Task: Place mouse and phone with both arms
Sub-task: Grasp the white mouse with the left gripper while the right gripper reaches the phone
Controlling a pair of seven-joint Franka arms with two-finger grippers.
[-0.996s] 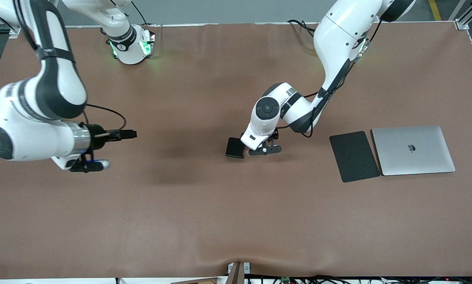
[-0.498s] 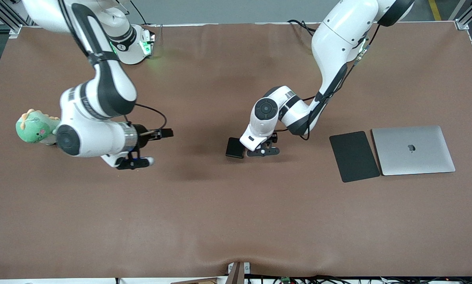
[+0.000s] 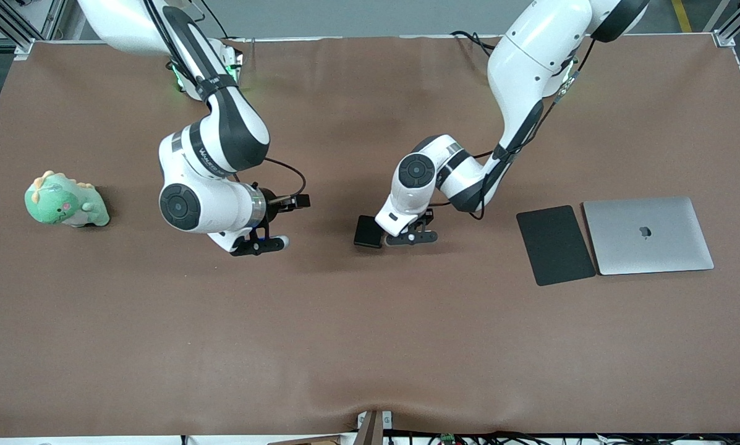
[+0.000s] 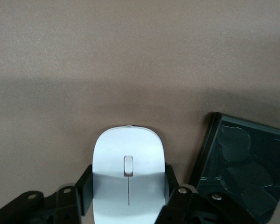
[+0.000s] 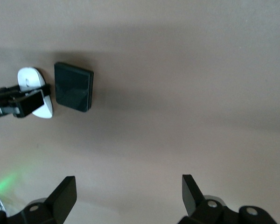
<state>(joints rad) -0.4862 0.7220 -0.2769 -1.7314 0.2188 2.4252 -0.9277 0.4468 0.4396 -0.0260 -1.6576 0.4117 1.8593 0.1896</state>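
Note:
The white mouse (image 4: 129, 149) lies on the brown table, with my left gripper (image 4: 129, 187) shut on its two sides. In the front view the left gripper (image 3: 410, 237) hides the mouse. The black phone (image 3: 368, 232) lies flat right beside the mouse, toward the right arm's end, and also shows in the left wrist view (image 4: 245, 170). My right gripper (image 3: 258, 246) stands open over bare table between a plush toy and the phone. In the right wrist view the right gripper (image 5: 128, 196) holds nothing, and the phone (image 5: 73, 87) and mouse (image 5: 35, 92) lie ahead of it.
A green plush dinosaur (image 3: 65, 201) sits toward the right arm's end of the table. A matte black mouse pad (image 3: 555, 245) and a closed silver laptop (image 3: 648, 235) lie side by side toward the left arm's end.
My left gripper has shut on the mouse. The right arm has swung from its end of the table toward the phone, uncovering the plush dinosaur.

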